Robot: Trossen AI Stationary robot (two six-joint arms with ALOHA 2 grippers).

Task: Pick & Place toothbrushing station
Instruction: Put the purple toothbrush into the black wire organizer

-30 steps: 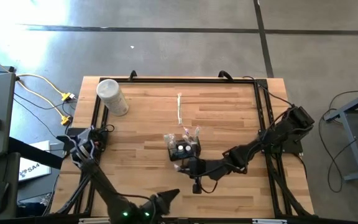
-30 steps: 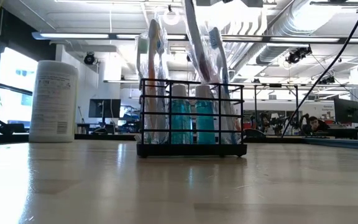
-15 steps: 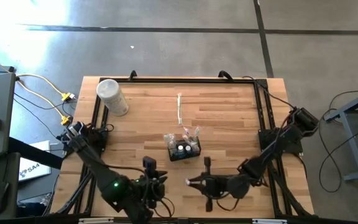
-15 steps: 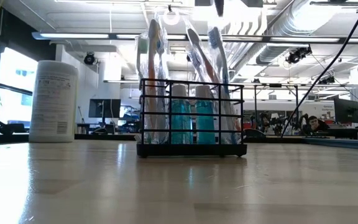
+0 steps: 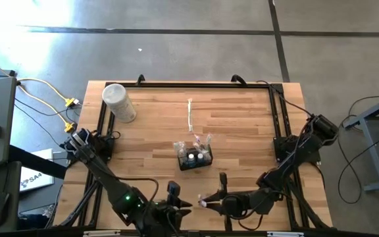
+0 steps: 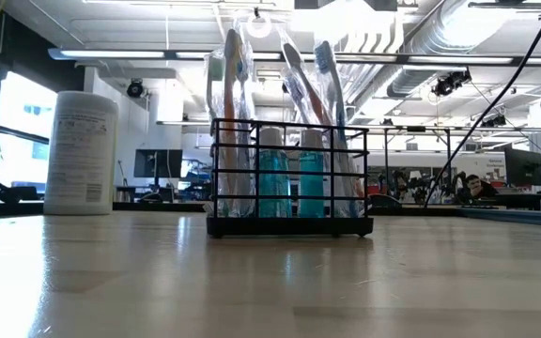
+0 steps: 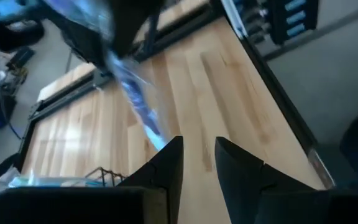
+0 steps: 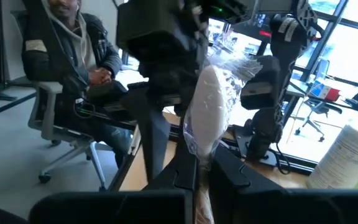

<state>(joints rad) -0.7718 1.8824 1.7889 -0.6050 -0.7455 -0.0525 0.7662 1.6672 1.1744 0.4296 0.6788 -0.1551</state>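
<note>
Toothbrushing station [image 5: 195, 157] sits mid-desk — both grippers hover near the front edge, well apart from it: right gripper [image 5: 202, 201] pinching a wrapped toothbrush [image 8: 207, 115], left gripper [image 5: 184, 209] narrowly parted.

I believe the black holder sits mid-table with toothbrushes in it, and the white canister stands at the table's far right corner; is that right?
Not quite: the canister stands at the far left corner, as the high view shows. The rest holds: the holder sits mid-table with toothbrushes standing in it.
</note>
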